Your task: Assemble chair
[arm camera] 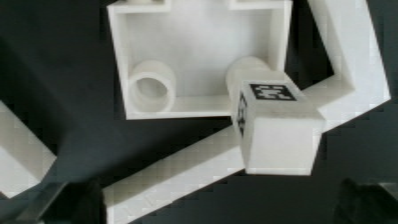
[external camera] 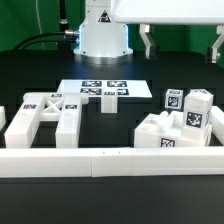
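At the far left of the exterior view, a small white block (external camera: 4, 118) sits at the frame's edge on the black counter (external camera: 30, 70). Just to its right lies a chair frame piece (external camera: 50, 118), low and H-like, with black-and-white tags on its upper faces.

Along the lower part of the frame runs a long white border rail (external camera: 110, 160), in front of all the parts. In the middle, the marker board (external camera: 95, 88) lies flat, and a short post (external camera: 107, 101) stands at its near edge. Behind them, at upper centre, is the robot's white base (external camera: 100, 35).

Right of centre, a cluster of blocky chair parts (external camera: 180, 128) is bunched together against the rail, with several tags facing forward and upward.

At the upper right, the fingers (external camera: 148, 42) hang well above that cluster. They are spread wide, with nothing between them and nothing touching them.

The wrist view looks down on a square white part (arm camera: 196, 45) with a round socket (arm camera: 157, 90) in it. A tagged post (arm camera: 276, 125) stands upright on that part's corner, beside a slanting white rail (arm camera: 347, 60). The dark fingertips (arm camera: 45, 205) show only as blurred shapes at two corners of that picture, far apart and clear of the post.
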Robot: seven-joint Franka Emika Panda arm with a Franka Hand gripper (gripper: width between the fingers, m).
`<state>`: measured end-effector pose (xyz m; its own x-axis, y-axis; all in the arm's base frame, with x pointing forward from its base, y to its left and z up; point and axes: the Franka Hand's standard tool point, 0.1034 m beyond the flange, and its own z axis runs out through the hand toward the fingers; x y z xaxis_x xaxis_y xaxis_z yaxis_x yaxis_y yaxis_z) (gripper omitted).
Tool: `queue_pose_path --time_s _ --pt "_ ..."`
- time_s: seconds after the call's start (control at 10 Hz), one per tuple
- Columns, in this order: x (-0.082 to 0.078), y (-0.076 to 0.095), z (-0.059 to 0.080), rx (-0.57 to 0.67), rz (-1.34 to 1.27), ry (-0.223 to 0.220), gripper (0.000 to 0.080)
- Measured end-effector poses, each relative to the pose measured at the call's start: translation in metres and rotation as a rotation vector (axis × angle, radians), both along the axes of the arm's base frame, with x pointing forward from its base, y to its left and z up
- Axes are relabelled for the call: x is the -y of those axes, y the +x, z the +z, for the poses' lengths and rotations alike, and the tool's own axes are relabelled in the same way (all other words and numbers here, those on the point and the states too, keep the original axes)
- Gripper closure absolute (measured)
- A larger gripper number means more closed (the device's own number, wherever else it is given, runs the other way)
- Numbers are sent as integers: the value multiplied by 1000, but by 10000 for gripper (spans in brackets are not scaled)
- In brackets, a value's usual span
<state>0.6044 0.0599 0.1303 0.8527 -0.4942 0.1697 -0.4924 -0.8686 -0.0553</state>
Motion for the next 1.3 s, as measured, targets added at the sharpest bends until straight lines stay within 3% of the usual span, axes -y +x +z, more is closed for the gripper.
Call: queue_pose_path --time_s 0.2,0.3,0.5,0.6,0.7,1.0,1.2,1.3 --pt "2 0 1 12 25 -4 151" --pt "5 -11 -3 48 70 -16 151" --pt "39 -49 -16 91 299 -91 151" --pt "69 -61 -23 103 436 -153 151" --pt "87 -69 -32 103 493 -183 151" --pt "89 -71 -37 78 497 -171 151" --pt "85 -79 -43 -64 513 -100 151" --pt "90 -79 -44 -119 538 -80 151"
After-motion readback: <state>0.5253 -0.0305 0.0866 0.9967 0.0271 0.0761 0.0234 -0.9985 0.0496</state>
